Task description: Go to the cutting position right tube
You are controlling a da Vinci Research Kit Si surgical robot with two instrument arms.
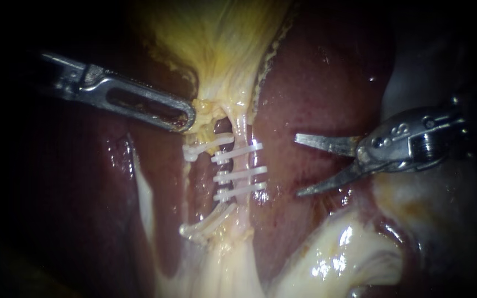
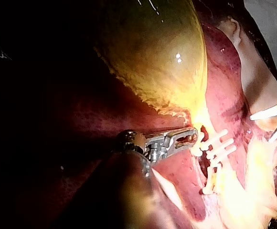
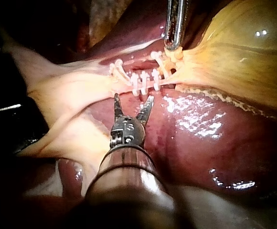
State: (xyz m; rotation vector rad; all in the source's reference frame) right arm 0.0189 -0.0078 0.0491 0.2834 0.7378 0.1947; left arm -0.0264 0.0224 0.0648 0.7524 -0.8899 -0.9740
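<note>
The yellow gallbladder (image 1: 222, 33) narrows down to two pale tubes over the dark red liver (image 1: 316, 72). The right tube (image 1: 240, 165) carries three white clips (image 1: 238, 175); the left tube (image 1: 212, 212) has a clip near each end. My left instrument (image 1: 187, 118) comes in from the left, its slotted jaws shut on the gallbladder's neck tissue just above the clips. To the right of the clipped tube, my right instrument (image 1: 297, 165) holds its two blades open over the liver, apart from the tube. In the right wrist view its blades (image 3: 133, 98) point at the clips (image 3: 143, 82), a short gap away.
Pale glistening fatty tissue (image 1: 338, 254) bulges below the right instrument. A white membrane edge (image 1: 142, 187) runs down the liver left of the tubes. In the left wrist view the gallbladder (image 2: 153, 52) swells large beyond the left instrument (image 2: 191, 136).
</note>
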